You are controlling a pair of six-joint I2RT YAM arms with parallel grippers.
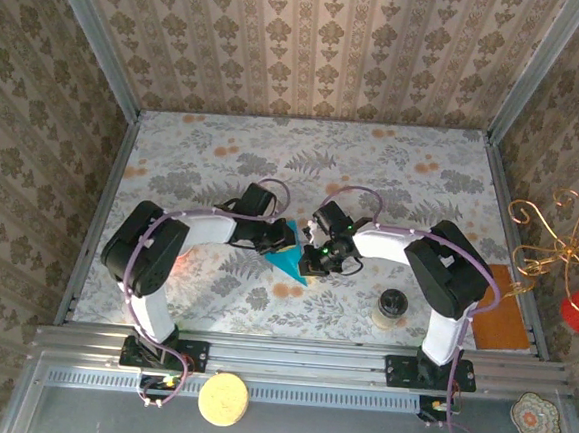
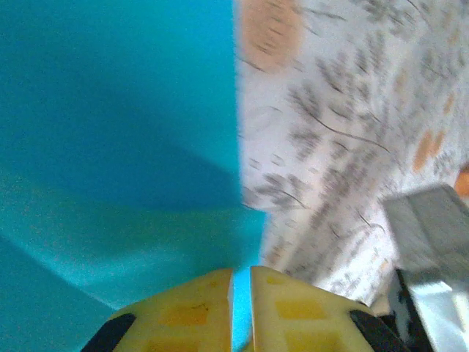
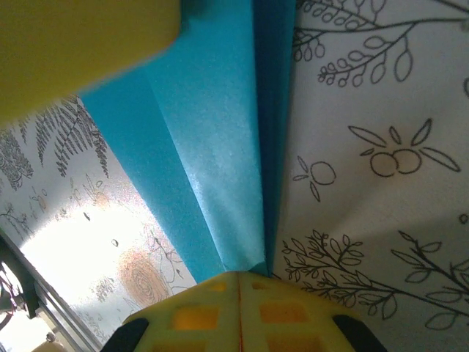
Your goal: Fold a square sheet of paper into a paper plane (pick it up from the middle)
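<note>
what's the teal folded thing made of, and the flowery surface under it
The teal sheet looks like thin matte paper: sharp straight creases, a faint grainy sheen, no gloss. The flowery table cover seems to be a smooth printed sheet, perhaps vinyl or coated paper: it lies flat with a soft glare patch; any weave is too fine to tell.

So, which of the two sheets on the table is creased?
The teal-blue paper, in the middle, shows fold lines; the orange-brown sheet lies flat, far right.

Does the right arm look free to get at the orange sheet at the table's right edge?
Probably not yet: the right gripper is shut on the blue paper and would have to let go. The orange sheet lies near its base.
</note>
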